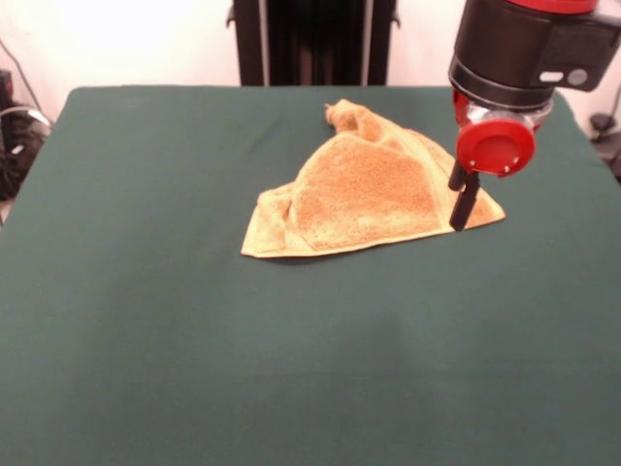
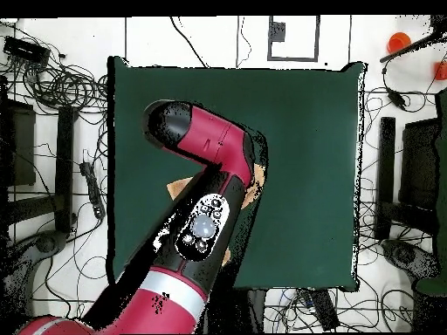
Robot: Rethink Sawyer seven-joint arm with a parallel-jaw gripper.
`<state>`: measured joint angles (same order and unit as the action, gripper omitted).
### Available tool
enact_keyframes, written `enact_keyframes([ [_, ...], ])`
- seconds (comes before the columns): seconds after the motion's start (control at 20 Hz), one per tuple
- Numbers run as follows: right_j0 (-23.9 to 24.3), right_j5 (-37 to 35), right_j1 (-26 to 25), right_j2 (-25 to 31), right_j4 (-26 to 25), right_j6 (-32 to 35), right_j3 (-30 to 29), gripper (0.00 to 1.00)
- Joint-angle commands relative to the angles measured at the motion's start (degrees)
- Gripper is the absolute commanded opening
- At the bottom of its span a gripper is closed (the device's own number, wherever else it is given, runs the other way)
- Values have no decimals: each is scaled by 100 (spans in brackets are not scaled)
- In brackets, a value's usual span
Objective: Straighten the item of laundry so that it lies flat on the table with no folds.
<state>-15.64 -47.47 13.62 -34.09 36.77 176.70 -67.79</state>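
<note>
The item of laundry (image 1: pixel 364 194) is a golden tan-orange towel lying crumpled in a rough triangle on the green table (image 1: pixel 146 311), right of centre. One flap is folded over its middle, and its far corner is bunched up. My gripper (image 1: pixel 462 221) reaches down at the towel's right corner, its tip at the cloth's front edge. In the overhead view my arm covers most of the towel (image 2: pixel 254 194). Only small tan bits show beside the arm on the table (image 2: pixel 306 131), and the gripper itself is hidden under the arm.
Cables and equipment (image 2: pixel 61 87) lie on the floor around the table in the overhead view. A black stand (image 1: pixel 310 44) rises behind the table's far edge.
</note>
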Motion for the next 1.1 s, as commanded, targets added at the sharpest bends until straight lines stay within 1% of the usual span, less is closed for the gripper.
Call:
enact_keyframes([
  [0.05,-203,306,-17,634,339,1501,-838,100],
  [0.55,-244,557,154,725,414,1224,-1278,100],
  [0.8,-281,551,223,734,417,1225,-1370,100],
  [1.1,-359,383,222,701,405,1395,-1328,100],
])
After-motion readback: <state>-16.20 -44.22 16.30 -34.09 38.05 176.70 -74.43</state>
